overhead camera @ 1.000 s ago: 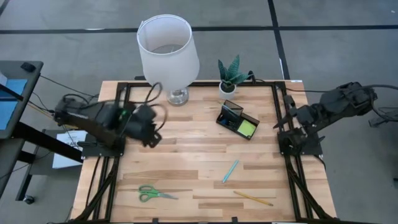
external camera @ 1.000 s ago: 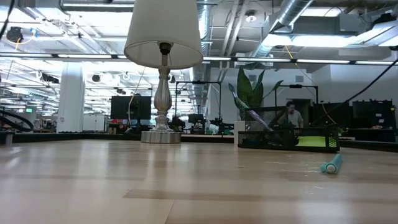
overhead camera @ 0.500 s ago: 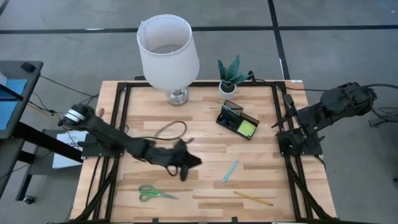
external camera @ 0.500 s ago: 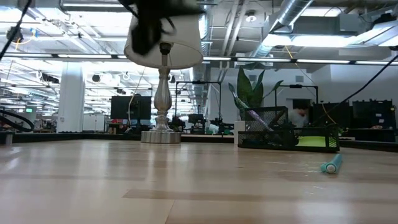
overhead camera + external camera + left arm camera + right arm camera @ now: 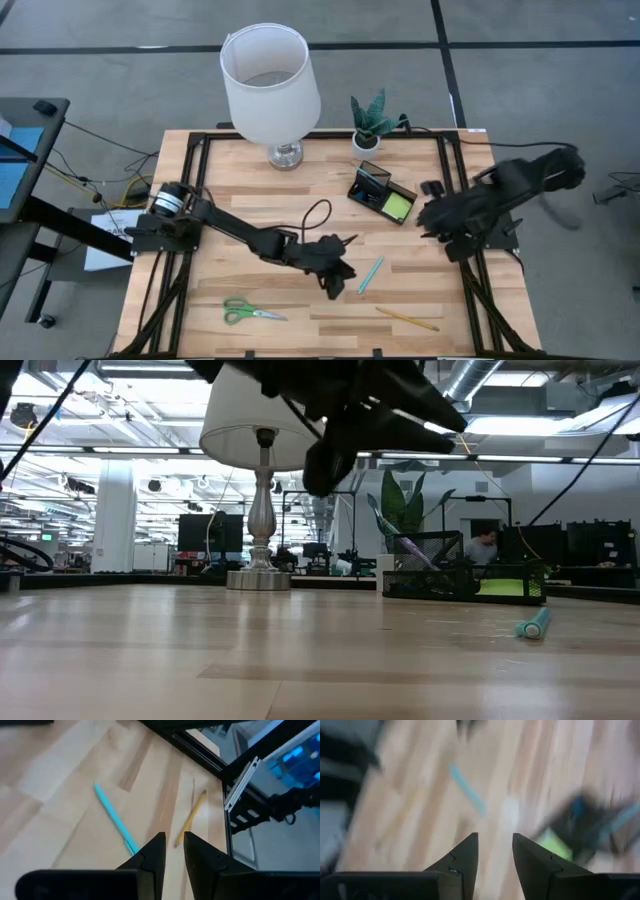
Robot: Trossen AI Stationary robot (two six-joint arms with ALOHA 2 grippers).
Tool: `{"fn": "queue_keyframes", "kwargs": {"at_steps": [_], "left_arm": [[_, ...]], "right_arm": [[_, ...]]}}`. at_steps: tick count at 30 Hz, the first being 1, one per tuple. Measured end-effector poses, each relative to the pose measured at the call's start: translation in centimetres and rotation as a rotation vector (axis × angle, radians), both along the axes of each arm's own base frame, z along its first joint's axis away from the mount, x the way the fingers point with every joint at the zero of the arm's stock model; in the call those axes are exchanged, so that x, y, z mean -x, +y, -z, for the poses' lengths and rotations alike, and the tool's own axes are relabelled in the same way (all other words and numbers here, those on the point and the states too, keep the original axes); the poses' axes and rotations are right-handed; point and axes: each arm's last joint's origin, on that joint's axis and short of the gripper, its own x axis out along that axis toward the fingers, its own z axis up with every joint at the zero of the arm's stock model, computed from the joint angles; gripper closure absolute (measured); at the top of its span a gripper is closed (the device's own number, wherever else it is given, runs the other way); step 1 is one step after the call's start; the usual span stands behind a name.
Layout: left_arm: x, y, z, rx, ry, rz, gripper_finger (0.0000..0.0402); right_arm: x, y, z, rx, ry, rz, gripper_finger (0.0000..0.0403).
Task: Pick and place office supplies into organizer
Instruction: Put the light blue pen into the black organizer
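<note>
Left pincer [image 5: 338, 281], fingers slightly parted and empty, hovers just beside the teal pen [image 5: 370, 274], likely lining up a pickup; right pincer [image 5: 495, 851] open.

- The table [image 5: 250, 215] is pale wood in blond planks, with darker tan streaks.
- The teal pen [image 5: 370, 275] is light blue-green.
- The pencil [image 5: 407, 319] is yellow.
- The scissors [image 5: 250, 312] have green handles.
- The organizer [image 5: 372, 185] is black (a lime pad [image 5: 397, 206] inside).
- The lamp [image 5: 268, 82] has a white shade.
- The plant [image 5: 372, 117] is green in a white pot.
</note>
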Motion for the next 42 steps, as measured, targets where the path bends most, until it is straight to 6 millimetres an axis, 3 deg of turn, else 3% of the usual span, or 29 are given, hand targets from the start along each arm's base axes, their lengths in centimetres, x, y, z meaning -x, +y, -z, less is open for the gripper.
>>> {"fn": "queue_keyframes", "kwargs": {"at_steps": [3, 5, 8, 12, 14, 16, 18, 22, 29, 34, 42], "left_arm": [[0.0, 0.4, -1.1, -0.045, 0.032, 0.015, 0.0341], [0.3, 0.5, -2.0, -0.066, 0.061, 0.024, 0.0341], [0.8, 0.5, -2.5, -0.081, 0.125, 0.04, 0.0341], [1.8, 0.3, -2.5, -0.055, 0.216, 0.024, 0.0341], [2.1, 0.0, -2.5, -0.036, 0.245, 0.014, 0.0341], [2.3, -0.4, -2.4, -0.023, 0.266, 0.015, 0.0341], [2.5, -0.9, -2.4, -0.011, 0.273, 0.016, 0.0341], [2.7, -1.5, -2.4, -0.002, 0.274, 0.024, 0.0341], [2.7, -1.4, -2.4, 0.01, 0.275, 0.009, 0.0341], [2.5, -1.0, -2.4, 0.018, 0.276, -0.005, 0.0341], [2.3, -0.4, -2.3, 0.021, 0.277, -0.02, 0.0341]], "right_arm": [[-0.9, 0.5, 1.4, 0.035, 0.16, -0.016, 0.029], [-1.2, 0.7, 1.5, 0.014, 0.157, -0.067, 0.0292], [-1.2, 0.3, 0.9, -0.002, 0.076, -0.119, 0.0298], [0.2, -1.9, -0.6, -0.006, -0.05, -0.091, 0.0308], [1.0, -2.9, -1.3, -0.049, -0.205, -0.06, 0.0311], [1.5, -3.6, -0.8, -0.129, -0.398, -0.084, 0.0313], [1.6, -3.9, 1.1, -0.223, -0.56, -0.146, 0.0315], [1.5, -4.0, 7.3, -0.393, -0.706, -0.162, 0.0316], [1.8, -3.2, 18.2, -0.44, -0.633, -0.194, 0.0316], [1.9, -2.4, 21.8, -0.385, -0.706, -0.293, 0.0316], [1.0, -2.0, 24.4, -0.223, -0.66, -0.298, 0.0316]]}}
